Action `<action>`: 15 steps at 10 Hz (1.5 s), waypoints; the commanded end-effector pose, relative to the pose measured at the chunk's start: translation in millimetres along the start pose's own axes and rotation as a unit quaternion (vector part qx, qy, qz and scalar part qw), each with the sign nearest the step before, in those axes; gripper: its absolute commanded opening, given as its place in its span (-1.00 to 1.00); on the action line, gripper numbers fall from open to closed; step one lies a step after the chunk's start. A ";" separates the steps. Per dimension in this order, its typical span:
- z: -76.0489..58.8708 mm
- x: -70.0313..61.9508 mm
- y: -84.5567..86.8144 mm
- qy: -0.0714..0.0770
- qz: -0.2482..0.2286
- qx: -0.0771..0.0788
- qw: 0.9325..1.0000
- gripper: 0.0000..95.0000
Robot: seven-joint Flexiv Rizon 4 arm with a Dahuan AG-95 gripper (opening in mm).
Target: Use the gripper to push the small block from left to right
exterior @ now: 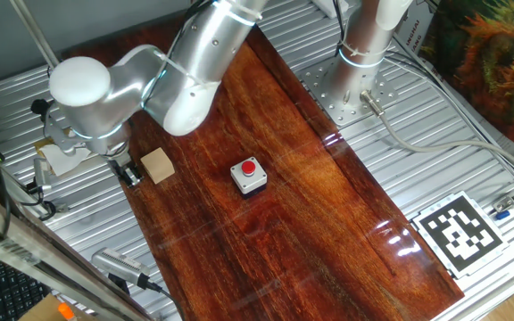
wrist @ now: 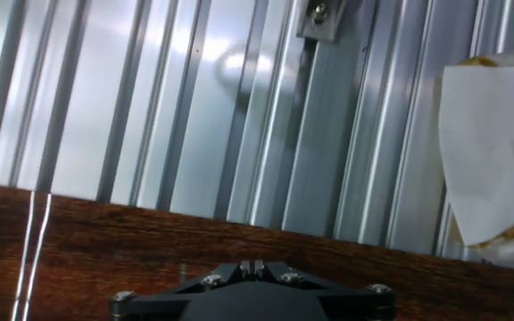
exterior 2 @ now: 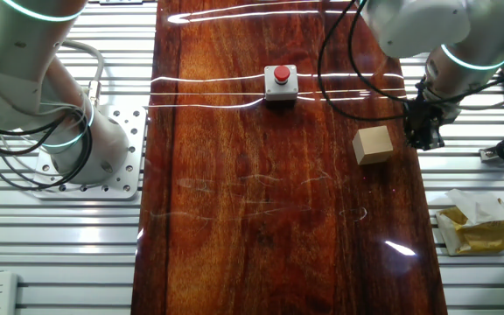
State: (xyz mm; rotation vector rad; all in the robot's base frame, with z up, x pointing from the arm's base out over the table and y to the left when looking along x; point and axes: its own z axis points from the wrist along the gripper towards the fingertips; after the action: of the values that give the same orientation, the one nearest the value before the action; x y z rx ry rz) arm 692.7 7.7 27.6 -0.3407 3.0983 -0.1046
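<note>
The small block (exterior: pixel 158 165) is a plain tan wooden cube on the dark wooden board, near its left edge in one fixed view and near the right edge in the other fixed view (exterior 2: pixel 374 144). My gripper (exterior: pixel 130 173) is a narrow black tip standing just beside the block, on the side toward the board's edge; it also shows in the other fixed view (exterior 2: pixel 423 136). A small gap separates it from the block. In the hand view the fingers (wrist: pixel 253 267) are pressed together, with nothing between them. The block does not show in the hand view.
A grey box with a red button (exterior: pixel 249 176) sits mid-board, also in the other fixed view (exterior 2: pixel 280 82). A fixed white-and-silver post (exterior: pixel 364 53) stands on a metal plate at the back. A crumpled yellow-white packet (exterior 2: pixel 471 219) lies on the ribbed metal table beside the board. A fiducial tag (exterior: pixel 458 232) lies across the board from the packet.
</note>
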 end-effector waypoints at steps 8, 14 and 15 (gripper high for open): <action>-4.7 37.0 -3.1 0.000 -0.003 -0.003 1.000 -1.00; 1.4 48.4 4.3 0.000 -0.002 -0.004 1.000 -1.00; 2.1 51.0 5.1 -0.002 -0.003 -0.005 1.000 -1.00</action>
State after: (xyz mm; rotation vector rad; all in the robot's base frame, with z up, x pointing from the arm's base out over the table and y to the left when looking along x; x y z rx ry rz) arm 639.9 1.0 23.8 -0.3453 3.0987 -0.0927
